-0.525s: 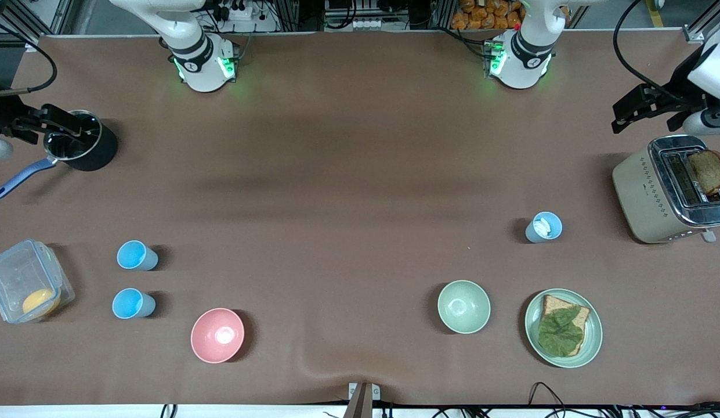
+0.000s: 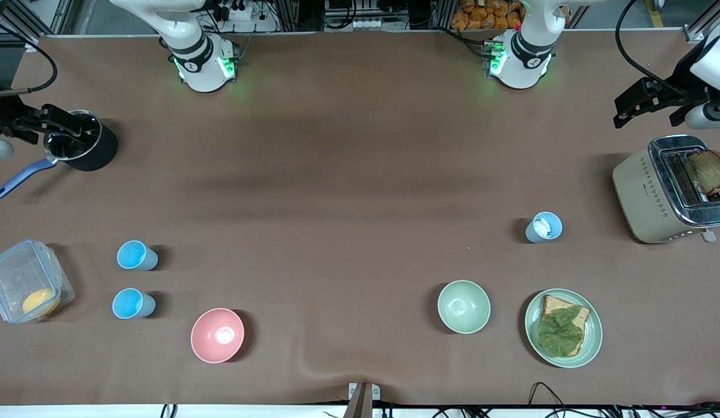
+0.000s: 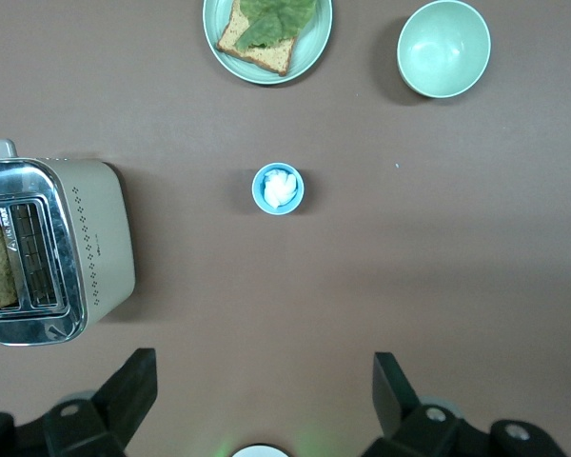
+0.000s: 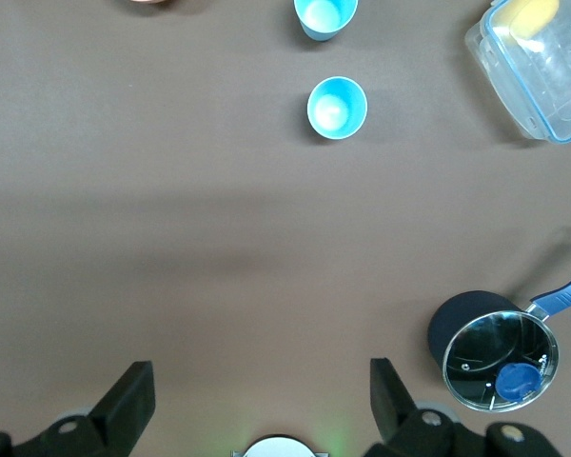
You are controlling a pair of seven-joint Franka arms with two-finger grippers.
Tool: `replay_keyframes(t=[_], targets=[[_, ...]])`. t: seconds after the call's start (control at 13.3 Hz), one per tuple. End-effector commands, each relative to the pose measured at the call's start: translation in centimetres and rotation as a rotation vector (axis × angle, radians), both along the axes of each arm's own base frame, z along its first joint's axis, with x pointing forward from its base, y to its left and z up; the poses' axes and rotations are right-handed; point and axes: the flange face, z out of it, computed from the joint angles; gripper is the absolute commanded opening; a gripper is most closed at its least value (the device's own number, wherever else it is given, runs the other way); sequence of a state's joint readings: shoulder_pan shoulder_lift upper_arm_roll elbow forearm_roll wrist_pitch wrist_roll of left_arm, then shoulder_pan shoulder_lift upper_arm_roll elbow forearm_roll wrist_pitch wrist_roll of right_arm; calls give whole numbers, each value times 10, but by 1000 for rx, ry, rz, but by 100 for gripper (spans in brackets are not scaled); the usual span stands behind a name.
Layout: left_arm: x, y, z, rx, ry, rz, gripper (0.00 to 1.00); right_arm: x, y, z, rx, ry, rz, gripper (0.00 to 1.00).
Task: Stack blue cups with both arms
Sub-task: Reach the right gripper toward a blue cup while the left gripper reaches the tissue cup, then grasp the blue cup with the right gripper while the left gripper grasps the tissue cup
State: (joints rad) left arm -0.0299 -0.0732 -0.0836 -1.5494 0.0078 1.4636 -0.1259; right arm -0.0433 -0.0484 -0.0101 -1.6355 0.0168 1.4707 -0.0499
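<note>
The left tool (image 3: 262, 405) hangs high in the air with its two fingers spread wide and nothing between them, over the brown surface (image 2: 348, 191) at the left arm's end, just beside the toaster (image 2: 670, 188). The right tool (image 4: 257, 405) is likewise spread wide and empty, hanging over the right arm's end above a black saucepan (image 2: 81, 145). In the front view both tools sit at the picture's edges and are partly cut off. Three blue cups stand upright, none stacked. One grey-blue cup (image 3: 278, 188) with something white inside stands alone below the left tool, between the toaster and the green bowl (image 3: 443, 48). Two sky-blue cups stand just beside each other, well apart from the right tool: one (image 4: 337, 108) closer to it, the other (image 4: 325, 16) past that and cut off by the right wrist view's edge. There are two bowls, the green one and a pink bowl (image 2: 217, 335). One green plate (image 2: 592, 339) carries a slice of bread topped with a leaf. The toaster holds one slice of bread. One clear plastic box (image 2: 23, 278) holds something orange, too small to identify. The saucepan has a blue handle and a glass lid with a blue knob on top. Past the surface's edge by the arm bases are metal frames, cables and an orange pile.
</note>
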Motion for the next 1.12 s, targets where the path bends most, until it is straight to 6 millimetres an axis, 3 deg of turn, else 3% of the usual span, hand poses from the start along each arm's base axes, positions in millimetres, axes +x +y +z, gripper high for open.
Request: replay_keyframes(t=[0.0, 0.07, 0.3, 0.53, 0.67, 0.75, 0.82, 0.9, 1.05], targets=[[10, 4, -24, 20, 52, -22, 100, 2, -2, -3, 0, 0, 0, 100], [15, 6, -37, 29, 52, -16, 100, 4, -2, -8, 1, 8, 0, 100], [14, 17, -115, 95, -26, -33, 100, 16, -4, -24, 0, 2, -3, 100], [14, 39, -189, 83, -80, -11, 100, 43, -24, -62, -2, -20, -33, 100], [18, 42, -246, 70, -90, -14, 100, 66, -38, -101, -6, -20, -24, 100], [19, 47, -270, 64, -97, -9, 100, 79, -50, -131, -6, -10, -53, 100], [21, 48, -287, 57, -89, -6, 100, 92, -65, -163, -1, 11, -81, 100], [24, 49, -305, 50, -66, -3, 100, 105, -67, -196, -1, 34, -84, 100], [30, 49, -332, 42, -59, -4, 100, 115, -74, -243, -8, 89, -107, 100]])
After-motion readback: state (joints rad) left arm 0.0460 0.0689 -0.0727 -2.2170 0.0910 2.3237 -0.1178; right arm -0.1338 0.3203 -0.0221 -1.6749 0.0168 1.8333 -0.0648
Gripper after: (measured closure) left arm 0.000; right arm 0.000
